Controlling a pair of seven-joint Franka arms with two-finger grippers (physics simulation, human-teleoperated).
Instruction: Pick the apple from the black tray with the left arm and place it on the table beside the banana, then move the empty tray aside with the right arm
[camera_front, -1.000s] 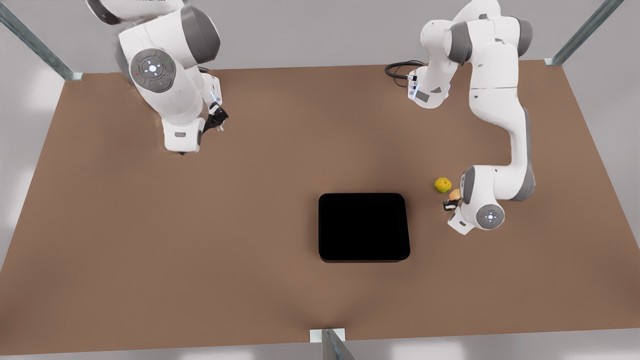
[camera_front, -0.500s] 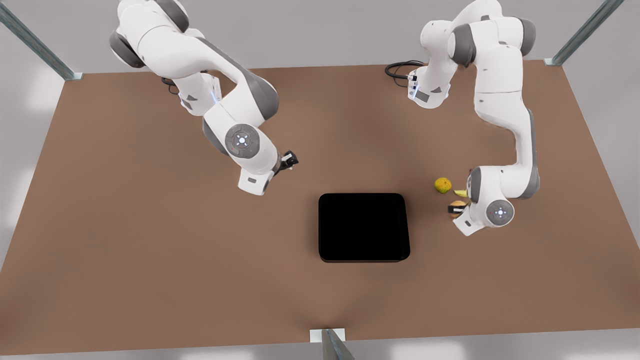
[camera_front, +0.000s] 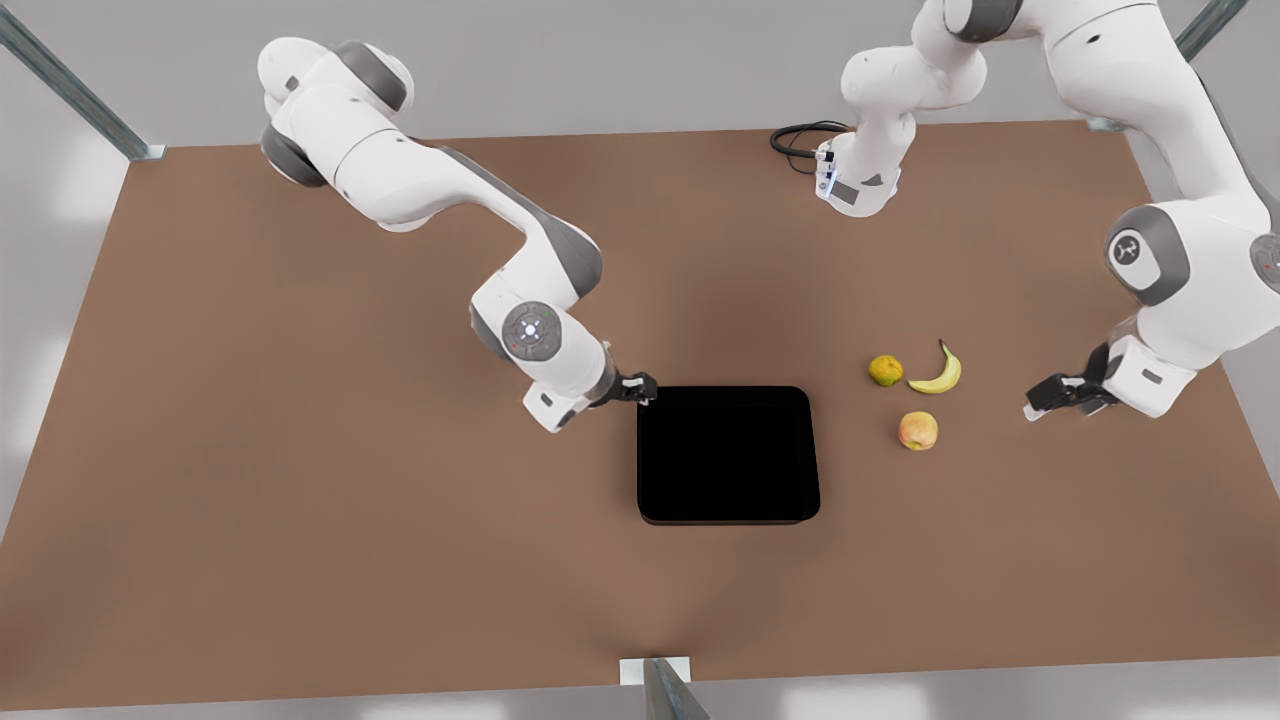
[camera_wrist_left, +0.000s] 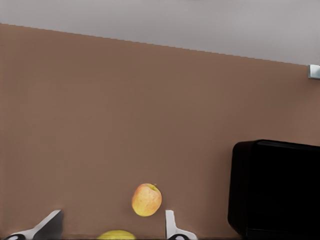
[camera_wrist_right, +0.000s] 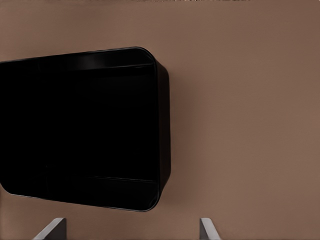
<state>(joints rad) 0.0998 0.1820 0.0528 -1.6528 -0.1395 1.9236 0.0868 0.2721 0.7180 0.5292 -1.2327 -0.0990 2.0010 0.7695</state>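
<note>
Apple (camera_front: 917, 431) rests on the worktop (camera_front: 300, 500), clear of the black tray (camera_front: 727, 455) and just beside the banana (camera_front: 937, 373), with a yellow-green lumpy fruit (camera_front: 885, 370) next to the banana. Left claw (camera_front: 1042, 401) hangs past the apple on the side away from the tray, fingers (camera_wrist_left: 171, 226) spread wide and holding nothing. Right claw (camera_front: 640, 388) sits at the tray's corner nearest the worktop's far edge, fingers (camera_wrist_right: 207, 229) likewise wide and empty.
</note>
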